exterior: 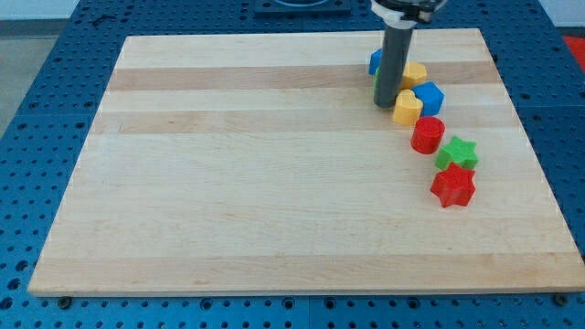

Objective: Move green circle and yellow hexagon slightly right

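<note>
Blocks clustered view's upper right, on board.

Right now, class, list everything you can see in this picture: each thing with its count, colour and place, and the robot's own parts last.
Wooden board: one, pale, on a blue perforated table.
Blue blocks: two, one partly hidden behind the rod, one blue block at the view's right.
Yellow blocks: two, upper, lower.
Green sliver: one, mostly hidden by the rod.
Red rounded block: one, below the lower yellow.
Green star: one.
Red star: one, lowest.
My tip: dark rod end, left of the lower yellow block.
</note>
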{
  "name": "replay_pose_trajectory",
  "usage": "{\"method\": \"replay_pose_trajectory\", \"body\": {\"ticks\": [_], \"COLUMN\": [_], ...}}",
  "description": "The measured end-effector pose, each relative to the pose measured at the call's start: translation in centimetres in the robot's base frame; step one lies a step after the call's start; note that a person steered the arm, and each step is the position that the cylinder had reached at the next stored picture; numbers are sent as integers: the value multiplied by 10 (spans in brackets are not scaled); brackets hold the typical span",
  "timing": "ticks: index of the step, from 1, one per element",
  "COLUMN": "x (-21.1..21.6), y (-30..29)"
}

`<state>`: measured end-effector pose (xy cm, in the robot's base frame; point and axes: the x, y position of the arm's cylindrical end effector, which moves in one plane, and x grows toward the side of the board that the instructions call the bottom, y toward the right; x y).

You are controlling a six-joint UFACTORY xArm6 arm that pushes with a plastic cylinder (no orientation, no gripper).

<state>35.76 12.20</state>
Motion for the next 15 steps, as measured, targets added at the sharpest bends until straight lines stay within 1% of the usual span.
{"method": "replay_pose_trajectory", "body": {"ticks": [2,4,5,9,10,11,12,13,14,15], "x": [21,23,33,36,36,36,32,7,-20,-35], "y": [19,-17,-17,8,4,-26,-59,-77,-72,-53]}}
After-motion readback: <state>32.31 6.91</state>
